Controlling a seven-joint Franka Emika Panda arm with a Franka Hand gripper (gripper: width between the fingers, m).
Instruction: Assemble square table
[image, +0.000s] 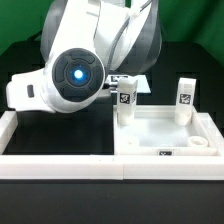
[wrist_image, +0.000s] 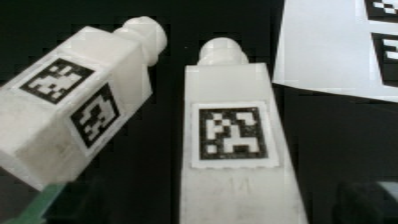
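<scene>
Rail (image: 10, 128): white, along the table's (image: 60, 125) edge at the exterior view's left.
Arm (image: 75, 70): large, hiding the table's middle.
Leg one (image: 125, 103): upright at the top's far corner, exterior view's left.
Top (image: 160, 132): white tray, rim up, by the table's near edge.
Leg two (image: 186, 98): upright at the top's other far corner (screwed in or only standing, cannot tell).
Leg three (wrist_image: 80, 100): lying loose on the table.
Leg four (wrist_image: 231, 130): lying just beside it, apart.
Marker board (wrist_image: 347, 45): its edge near leg four.
Gripper (wrist_image: 214, 205): fingers wide, holding nothing, down around one of the loose legs.
Progress: probably halfway, with two legs left to fit.
</scene>
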